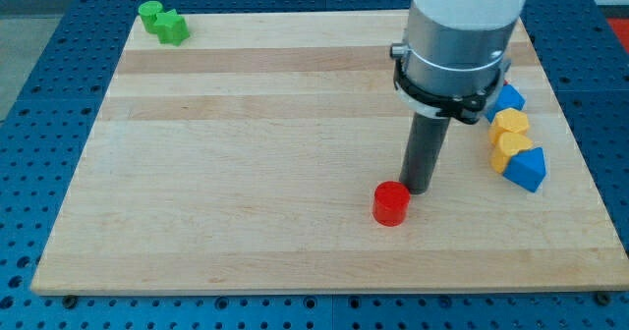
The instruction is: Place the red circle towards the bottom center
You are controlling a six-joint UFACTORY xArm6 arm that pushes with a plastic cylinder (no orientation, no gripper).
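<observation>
The red circle is a short red cylinder on the wooden board, right of centre and toward the view's bottom. My tip is the lower end of a dark rod that hangs from a large white and grey arm at the view's top right. The tip stands just to the upper right of the red circle, touching or nearly touching its edge.
A green circle and a green block sit together at the top left corner. At the right edge stand a blue block, two yellow blocks and another blue block. A blue perforated table surrounds the board.
</observation>
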